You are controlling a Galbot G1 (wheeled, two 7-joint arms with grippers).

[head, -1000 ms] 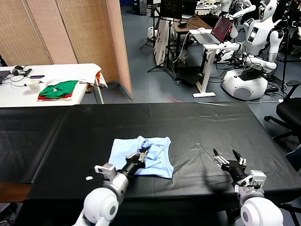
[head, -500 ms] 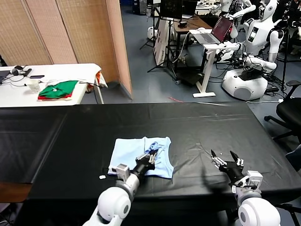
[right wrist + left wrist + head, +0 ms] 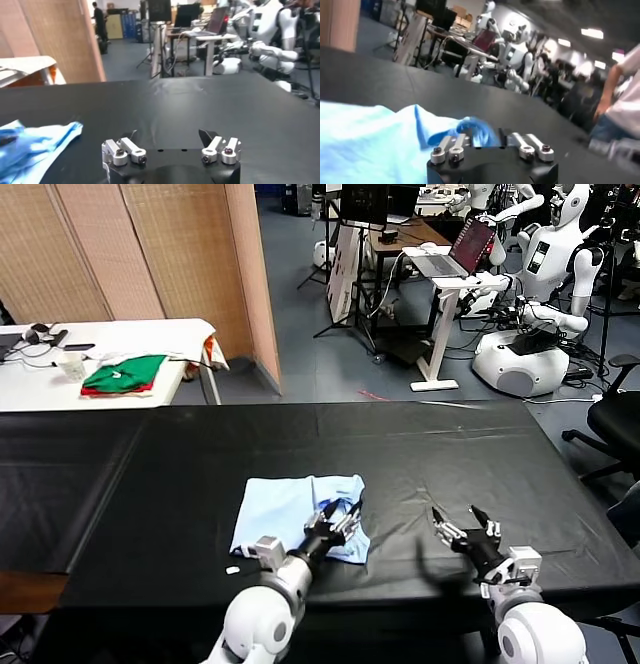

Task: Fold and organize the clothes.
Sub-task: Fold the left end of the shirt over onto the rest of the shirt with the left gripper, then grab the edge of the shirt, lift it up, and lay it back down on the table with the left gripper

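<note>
The left end effector (image 3: 338, 525) sits nearest the work, jaws spread and gripping nothing, over the right part of the clothes (image 3: 290, 509). These lie folded on the black counter (image 3: 420, 454), long axis running left-right. The right end effector (image 3: 461, 533), wide open and empty, hovers well apart to the right, so the left arm is clearly the closer one.

We see a black counter (image 3: 200, 464), a white counter (image 3: 120, 339) with green-and-red folded garments (image 3: 125, 374), a laptop (image 3: 470, 244), and folding screens (image 3: 150, 249).
</note>
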